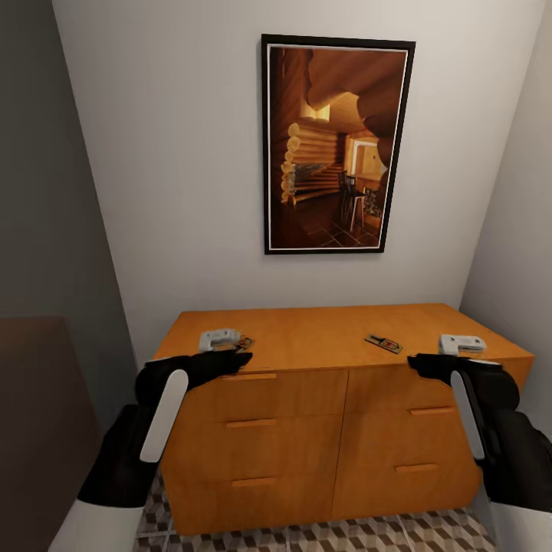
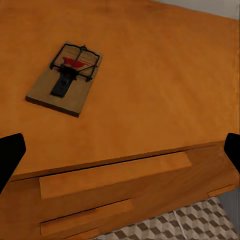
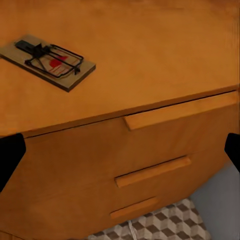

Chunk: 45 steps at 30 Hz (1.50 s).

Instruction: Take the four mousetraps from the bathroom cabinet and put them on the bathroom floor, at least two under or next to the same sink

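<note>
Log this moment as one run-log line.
left claw open | right claw open | two mousetraps on cabinet | drawers shut

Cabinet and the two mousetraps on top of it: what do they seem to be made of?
The cabinet looks like orange-brown wood with a smooth satin finish and faint grain; its bar handles match. Each mousetrap appears to be a flat tan wooden board carrying dark wire, probably metal, with a red patch.

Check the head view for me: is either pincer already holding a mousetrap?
No: the left mousetrap and the right mousetrap both lie flat on the cabinet top, with nothing gripping them.
</note>
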### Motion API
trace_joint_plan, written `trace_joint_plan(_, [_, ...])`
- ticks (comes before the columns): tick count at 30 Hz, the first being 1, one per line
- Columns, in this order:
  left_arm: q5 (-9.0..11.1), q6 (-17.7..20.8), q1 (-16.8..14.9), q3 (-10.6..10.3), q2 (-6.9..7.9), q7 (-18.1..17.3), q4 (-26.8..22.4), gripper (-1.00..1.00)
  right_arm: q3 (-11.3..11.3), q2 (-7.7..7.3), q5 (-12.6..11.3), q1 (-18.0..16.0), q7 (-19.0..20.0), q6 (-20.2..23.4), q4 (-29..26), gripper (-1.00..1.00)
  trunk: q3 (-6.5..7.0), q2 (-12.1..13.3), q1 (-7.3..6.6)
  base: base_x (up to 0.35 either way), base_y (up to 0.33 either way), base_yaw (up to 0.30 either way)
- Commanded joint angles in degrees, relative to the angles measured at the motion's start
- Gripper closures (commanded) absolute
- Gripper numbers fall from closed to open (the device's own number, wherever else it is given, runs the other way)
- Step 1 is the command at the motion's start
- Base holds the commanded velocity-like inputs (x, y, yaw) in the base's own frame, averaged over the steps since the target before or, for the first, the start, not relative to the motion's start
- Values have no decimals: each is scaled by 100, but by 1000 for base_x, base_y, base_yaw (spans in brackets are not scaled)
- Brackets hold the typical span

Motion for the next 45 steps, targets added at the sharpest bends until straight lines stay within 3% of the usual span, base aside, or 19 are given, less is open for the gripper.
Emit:
trace_joint_plan(1, [56, 41, -82, 0, -32, 60, -3, -100, 4, -3, -7, -79, -24, 25, -2, -100, -7, -4, 0, 0, 0, 0])
trace_joint_plan(9, [60, 133, -653, 4, -150, 63, 16, -100, 8, 2, -3, -553, -36, 25, 4, -100, -7, -4, 0, 0, 0, 0])
trace_joint_plan(18, [36, 145, -960, -1, -176, 89, 3, -100, 17, 26, -2, -802, -39, 25, 9, -100, -7, -4, 0, 0, 0, 0])
trace_joint_plan(36, [-55, 144, -1046, -23, -162, 160, 13, -100, 68, 41, 3, -902, -92, 25, 65, -100, -7, -4, 0, 0, 0, 0])
trace_joint_plan(45, [-132, 118, -1049, -225, -160, 276, 39, -100, 73, 16, 25, -975, -91, 25, 94, -100, -7, -4, 0, 155, 0, 0])
